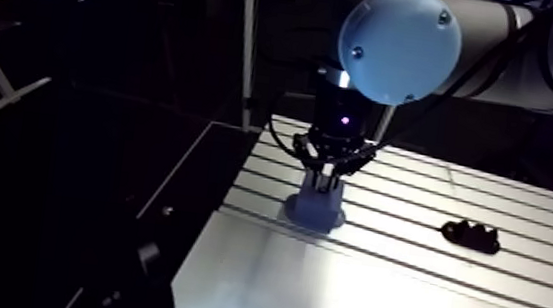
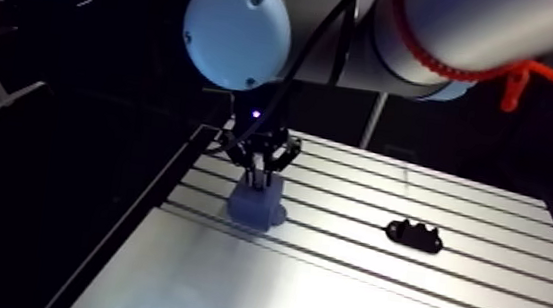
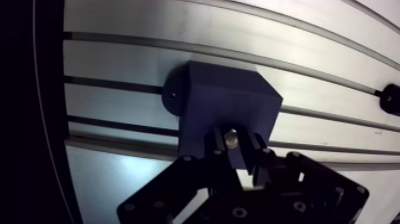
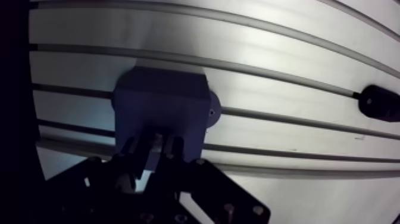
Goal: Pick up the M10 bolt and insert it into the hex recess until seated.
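Bolt (image 3: 231, 137) in gripper (image 3: 233, 148), at blue block (image 3: 229, 98)

The table (image 1: 486, 283) is aluminium. Parallel slots (image 1: 416, 198) run across its rear portion from the left edge to the right edge. The front portion is a smooth plate (image 1: 323, 303) carrying a broad, bright reflection. A white upright post (image 1: 247, 42) stands just beside the rear left corner. The surroundings beyond every edge are dim, and the floor cannot be made out.
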Robot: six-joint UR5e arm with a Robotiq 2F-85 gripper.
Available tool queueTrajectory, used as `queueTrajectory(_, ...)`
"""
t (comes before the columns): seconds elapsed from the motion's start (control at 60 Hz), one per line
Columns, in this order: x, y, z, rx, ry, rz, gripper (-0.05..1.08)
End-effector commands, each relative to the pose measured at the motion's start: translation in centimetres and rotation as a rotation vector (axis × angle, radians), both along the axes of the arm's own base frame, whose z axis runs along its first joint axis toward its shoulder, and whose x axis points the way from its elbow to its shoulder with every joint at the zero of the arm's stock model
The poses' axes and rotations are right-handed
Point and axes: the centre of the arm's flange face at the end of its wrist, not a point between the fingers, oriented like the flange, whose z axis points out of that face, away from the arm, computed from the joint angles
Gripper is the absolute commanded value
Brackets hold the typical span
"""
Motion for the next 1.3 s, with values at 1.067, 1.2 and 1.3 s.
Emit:
queueTrajectory(1.067, -0.38, 0.01, -0.13, -0.007, -0.008, 0.090, 0.72)
queueTrajectory(1.2, -0.47, -0.01, -0.10, -0.008, -0.008, 0.106, 0.72)
queueTrajectory(1.3, -0.53, -0.01, -0.04, -0.009, -0.008, 0.116, 0.72)
